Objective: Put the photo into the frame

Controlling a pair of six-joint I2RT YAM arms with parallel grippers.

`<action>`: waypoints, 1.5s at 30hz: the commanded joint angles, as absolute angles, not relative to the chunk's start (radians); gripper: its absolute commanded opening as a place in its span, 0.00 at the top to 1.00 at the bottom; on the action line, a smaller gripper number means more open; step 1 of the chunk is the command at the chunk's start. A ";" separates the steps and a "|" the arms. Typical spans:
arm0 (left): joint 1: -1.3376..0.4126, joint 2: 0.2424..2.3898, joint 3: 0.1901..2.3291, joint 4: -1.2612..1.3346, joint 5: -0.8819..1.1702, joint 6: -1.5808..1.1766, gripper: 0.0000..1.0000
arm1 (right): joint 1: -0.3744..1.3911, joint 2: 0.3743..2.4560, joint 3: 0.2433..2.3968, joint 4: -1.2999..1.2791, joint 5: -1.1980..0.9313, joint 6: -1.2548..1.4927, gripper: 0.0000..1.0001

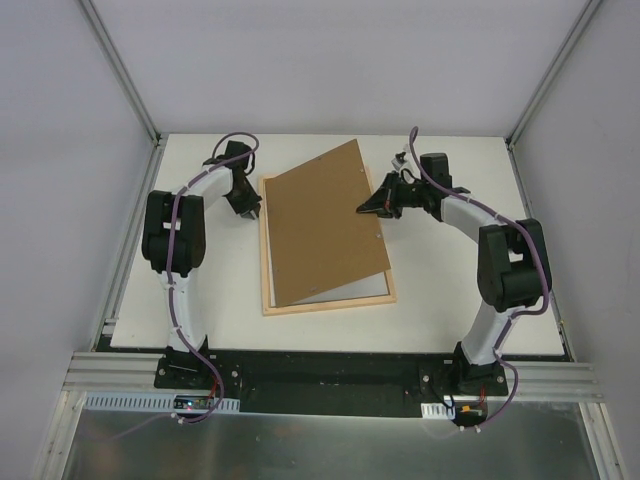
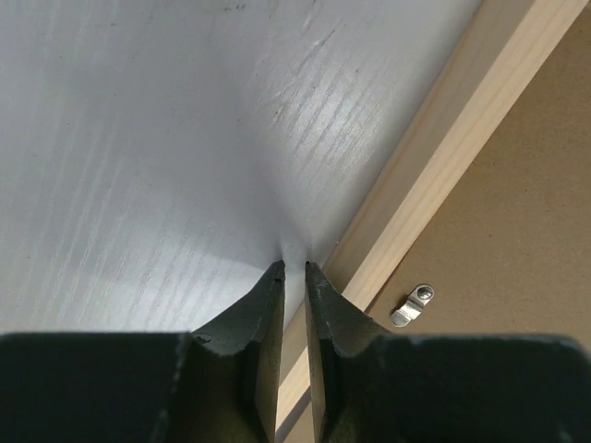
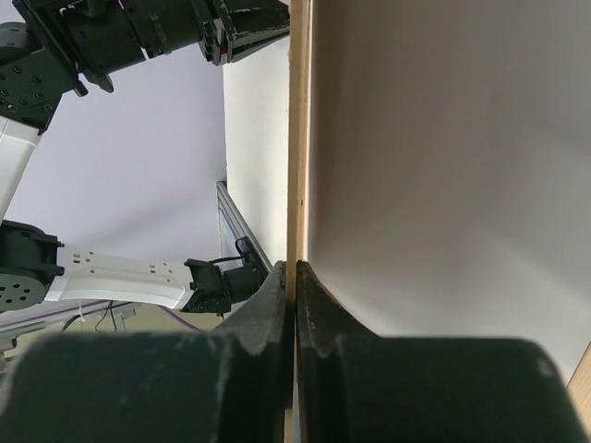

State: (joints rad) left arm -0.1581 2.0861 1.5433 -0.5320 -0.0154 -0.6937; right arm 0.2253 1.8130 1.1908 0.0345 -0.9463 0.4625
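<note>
Pale grey walls are closing in a white desk (image 1: 450, 290), which is carrying everything here.

On the left, the left hand (image 1: 250, 212) is pointing down at the desk just outside the left strip of the frame (image 1: 264, 262). In its wrist view the left hand (image 2: 294, 266) is showing only a narrow slit between its two black fingers. Nothing is sitting in that slit, and the tips are resting on the bare desk beside the wood strip (image 2: 443, 148).

In the middle, the rectangular frame of narrow light wood strips is lying flat. A plain brown backing board (image 1: 325, 220) is lying askew over it, its lower left part sitting down within the frame and its right side tilting up. A small metal clip (image 2: 413, 305) is sitting on the board (image 2: 517, 231) just inside the strip.

A pale band (image 1: 345, 290) is showing inside the frame below the raised edge. Whether that is the photo's white back or the clear pane, I cannot tell.

On the right, the right hand (image 1: 368, 207) is pinching the board's right edge. Its wrist view is showing the right hand (image 3: 294, 266) clamping tight on that thin edge (image 3: 297, 138).

Counting: one frame, one board, several clips in view, two hands.
</note>
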 commanded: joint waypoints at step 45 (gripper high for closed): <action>-0.149 2.039 1.468 -0.497 0.100 -0.693 0.92 | 0.253 1.896 1.157 0.046 -0.789 0.368 0.87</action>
State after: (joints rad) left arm -0.1421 2.0670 1.4933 -0.4675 0.0708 -0.6930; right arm 0.2314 1.8931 1.1057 0.1970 -0.8791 0.4969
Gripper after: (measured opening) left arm 0.082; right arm 0.081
